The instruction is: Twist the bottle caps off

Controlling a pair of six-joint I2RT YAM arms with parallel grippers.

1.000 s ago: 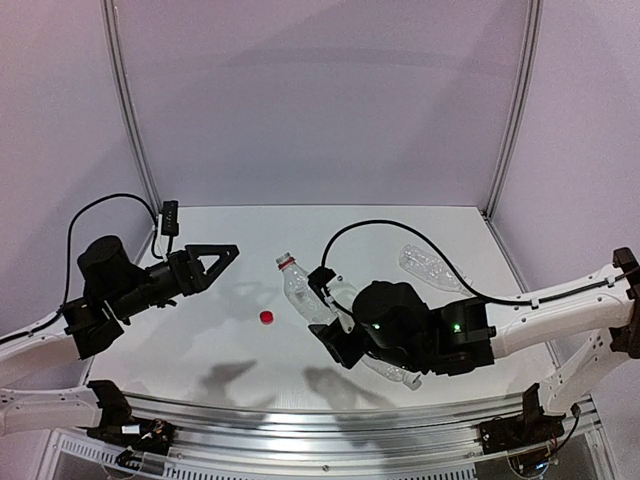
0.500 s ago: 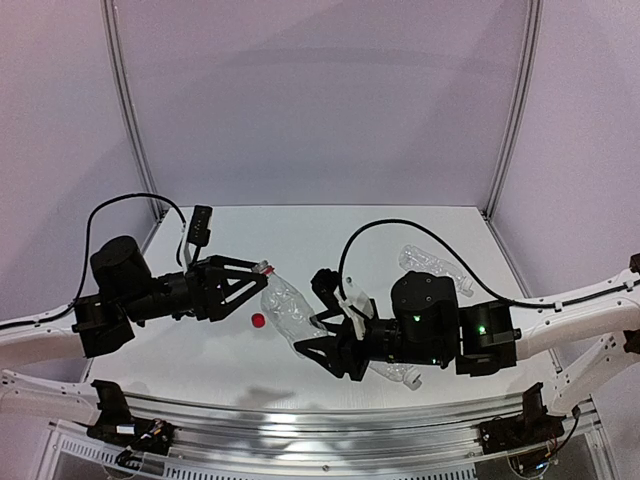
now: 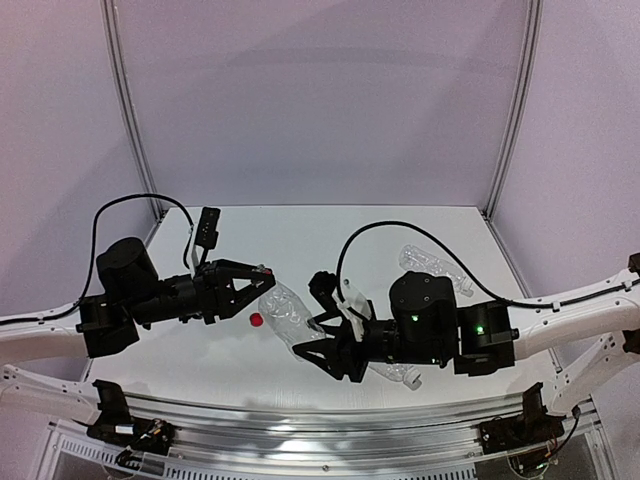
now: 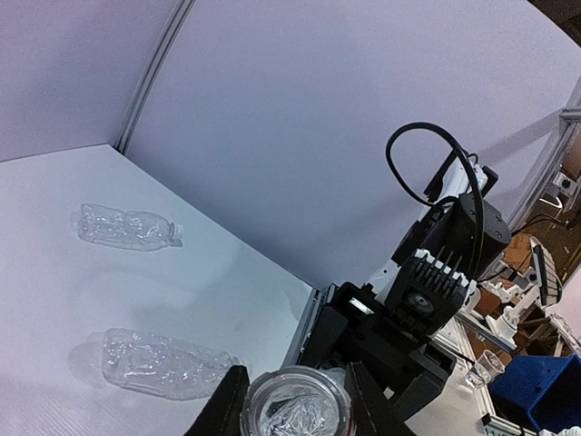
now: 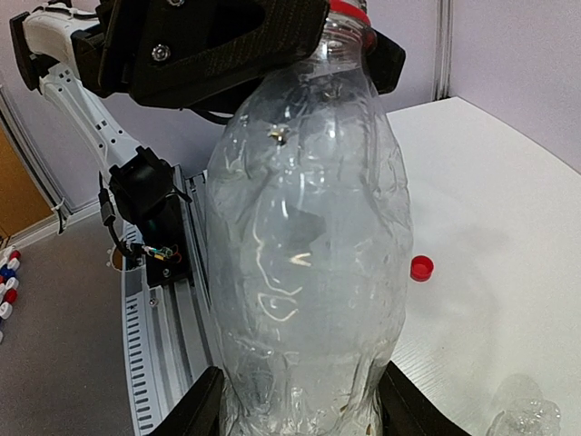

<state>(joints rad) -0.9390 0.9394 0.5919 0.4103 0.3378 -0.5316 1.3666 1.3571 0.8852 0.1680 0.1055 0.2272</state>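
Note:
My right gripper (image 3: 312, 332) (image 5: 304, 411) is shut on the lower body of a clear crumpled bottle (image 3: 286, 314) (image 5: 309, 227) and holds it off the table, its neck pointing left. A red neck ring (image 5: 349, 9) shows at its top. My left gripper (image 3: 260, 272) (image 4: 292, 406) is shut on this bottle's bare neck (image 4: 295, 409), with a black finger (image 4: 222, 404) pressed on each side. One of the bottle caps, a bright red one (image 3: 256, 320) (image 5: 421, 267), lies loose on the white table (image 3: 250, 235) below the held bottle.
Two more clear bottles lie on the table. One bottle (image 3: 432, 263) (image 4: 123, 225) is at the back right. The other bottle (image 3: 398, 375) (image 4: 159, 363) lies partly under the right arm. A metal rail (image 3: 320, 420) runs along the near edge.
The left gripper moved right onto the bottle's top and its jaws closed on the bare neck. The right arm carried the bottle left toward it, then held still.

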